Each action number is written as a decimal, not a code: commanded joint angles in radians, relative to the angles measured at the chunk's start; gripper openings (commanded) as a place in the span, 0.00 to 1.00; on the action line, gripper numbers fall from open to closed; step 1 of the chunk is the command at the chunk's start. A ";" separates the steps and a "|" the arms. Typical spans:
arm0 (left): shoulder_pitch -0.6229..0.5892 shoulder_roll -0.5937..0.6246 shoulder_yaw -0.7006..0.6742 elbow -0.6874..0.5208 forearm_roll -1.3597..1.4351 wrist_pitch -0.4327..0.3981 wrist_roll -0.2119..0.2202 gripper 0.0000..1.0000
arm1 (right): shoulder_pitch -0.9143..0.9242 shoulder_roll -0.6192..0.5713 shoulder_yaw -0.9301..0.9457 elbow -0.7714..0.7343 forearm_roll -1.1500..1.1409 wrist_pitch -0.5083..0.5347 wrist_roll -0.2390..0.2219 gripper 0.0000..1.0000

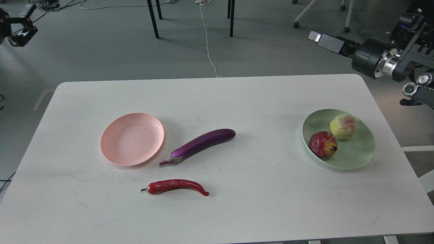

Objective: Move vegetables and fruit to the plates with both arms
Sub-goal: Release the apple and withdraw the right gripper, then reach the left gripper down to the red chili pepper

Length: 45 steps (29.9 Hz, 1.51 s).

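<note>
The pale green plate (359, 159) at the right holds the dark red fruit (322, 144) and the yellow-green fruit (343, 126), side by side. The pale pink plate (132, 139) at the left is bare. The purple eggplant (200, 144) lies on the table just right of the pink plate, and the red chili pepper (175, 186) lies in front of it. My right gripper (322, 38) is raised beyond the table's far right corner and holds nothing; its fingers read as one bar. My left gripper (20, 27) is raised at the top left, fingers apart and empty.
The white table (237, 210) fills the view; its far edge runs just under the white cable (207, 47) on the floor. Black chair legs (152, 18) and a wheeled chair base (318, 17) stand on the floor behind.
</note>
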 commanded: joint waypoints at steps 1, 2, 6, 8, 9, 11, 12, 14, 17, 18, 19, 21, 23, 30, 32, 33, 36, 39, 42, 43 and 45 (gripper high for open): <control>0.000 0.041 0.001 -0.083 0.189 0.000 -0.006 0.98 | -0.139 0.011 0.204 -0.024 0.124 -0.003 0.001 0.97; 0.001 0.048 0.003 -0.115 0.245 0.000 -0.006 0.98 | -0.186 0.017 0.271 -0.030 0.172 0.000 0.001 0.97; 0.007 0.073 0.004 -0.242 0.443 0.000 -0.006 0.98 | -0.324 0.056 0.463 -0.059 0.324 0.010 0.001 0.97; 0.007 0.081 0.004 -0.311 0.552 0.000 -0.003 0.98 | -0.375 0.075 0.521 -0.074 0.381 0.009 0.001 0.97; 0.007 0.081 0.004 -0.345 0.610 0.000 -0.001 0.98 | -0.392 0.084 0.540 -0.082 0.399 0.004 0.001 0.97; 0.009 0.085 0.018 -0.449 0.745 0.000 0.003 0.98 | -0.420 0.110 0.571 -0.103 0.433 -0.005 0.001 0.97; 0.010 0.091 0.033 -0.512 0.795 0.000 0.005 0.98 | -0.430 0.115 0.586 -0.102 0.451 -0.005 0.001 0.97; 0.020 0.124 0.088 -0.665 0.890 0.000 0.006 0.98 | -0.459 0.113 0.643 -0.102 0.534 -0.003 0.001 0.97; 0.023 0.142 0.195 -0.824 1.028 0.000 0.011 0.97 | -0.502 0.113 0.735 -0.102 0.681 0.019 0.001 0.97; 0.023 0.141 0.226 -0.861 1.084 0.000 0.011 0.95 | -0.515 0.113 0.759 -0.102 0.726 0.039 0.001 0.97; 0.024 0.135 0.243 -0.885 1.138 0.000 0.009 0.92 | -0.527 0.112 0.781 -0.102 0.764 0.065 0.001 0.97; 0.027 0.102 0.272 -0.905 1.274 0.002 0.009 0.90 | -0.564 0.112 0.830 -0.102 0.841 0.145 0.001 0.97; 0.036 0.073 0.297 -0.905 1.441 0.013 0.005 0.90 | -0.602 0.112 0.882 -0.102 0.898 0.228 0.001 0.97; 0.145 0.033 0.384 -0.910 1.848 0.088 0.003 0.89 | -0.688 0.121 0.914 -0.100 0.909 0.433 0.001 0.98; 0.187 -0.009 0.394 -0.913 1.930 0.091 0.005 0.89 | -0.702 0.121 0.917 -0.102 0.909 0.486 0.001 0.98; 0.202 -0.045 0.397 -0.912 1.973 0.091 0.012 0.89 | -0.705 0.121 0.919 -0.102 0.909 0.498 0.001 0.98; 0.216 -0.112 0.401 -0.899 2.108 0.090 0.016 0.88 | -0.707 0.121 0.913 -0.100 0.907 0.494 0.001 0.98; 0.214 -0.151 0.412 -0.837 2.108 0.093 0.016 0.86 | -0.708 0.110 0.904 -0.085 0.906 0.494 0.001 0.98; 0.213 -0.207 0.414 -0.755 2.108 0.114 0.014 0.85 | -0.710 0.104 0.911 -0.084 0.906 0.494 0.001 0.98; 0.213 -0.218 0.414 -0.735 2.108 0.127 0.013 0.85 | -0.710 0.098 0.913 -0.084 0.906 0.494 0.001 0.98; 0.214 -0.228 0.423 -0.709 2.108 0.142 0.012 0.83 | -0.710 0.096 0.913 -0.085 0.906 0.494 0.001 0.98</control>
